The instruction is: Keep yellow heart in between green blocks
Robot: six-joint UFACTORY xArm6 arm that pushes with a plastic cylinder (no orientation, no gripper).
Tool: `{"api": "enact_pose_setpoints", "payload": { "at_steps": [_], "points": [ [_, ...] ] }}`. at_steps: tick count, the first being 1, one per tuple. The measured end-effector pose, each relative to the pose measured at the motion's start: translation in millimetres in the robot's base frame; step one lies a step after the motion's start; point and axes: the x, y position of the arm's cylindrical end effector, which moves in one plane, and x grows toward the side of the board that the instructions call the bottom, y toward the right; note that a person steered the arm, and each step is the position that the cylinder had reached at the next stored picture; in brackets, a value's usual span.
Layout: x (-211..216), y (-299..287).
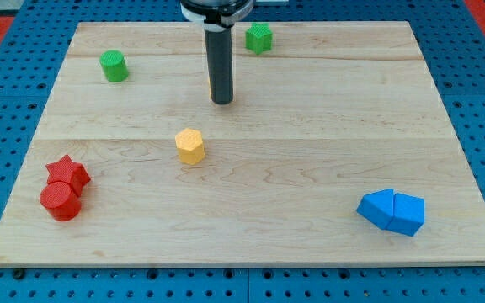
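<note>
Tip position: Your tip (221,101) rests on the wooden board (327,151) near the view's top, roughly between the two green blocks and slightly below the line joining them. It is up against the yellow heart.
End effector state: The rod carries nothing and has no jaws; it can only push sideways.
Task block: The yellow heart sits right behind your tip, mostly hidden by the rod. The yellow block at the lower left reads more as a faceted prism than a clear heart; do not treat it as the yellow heart named in the task.
Green cylinder: The green cylinder (113,66) stands at the view's upper left.
Green star-like block: The second green block (258,38) stands at the view's top, right of the rod.
Reason for placement: The yellow heart lies a little below the gap, so it needs pushing toward the view's top. Your tip is already on the correct side for that; judge that you need not go round beneath the block.
Bystanders: Red star (68,172) and red cylinder (60,202) touch at lower left; two blue blocks (391,210) touch at lower right.
</note>
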Motion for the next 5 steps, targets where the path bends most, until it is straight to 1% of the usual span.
{"api": "enact_pose_setpoints", "payload": {
  "at_steps": [1,3,4,5],
  "points": [
    [-14.1,7.8],
    [-28.1,25.9],
    [-51.7,26.1],
    [-55.5,-10.7]
  ]
}}
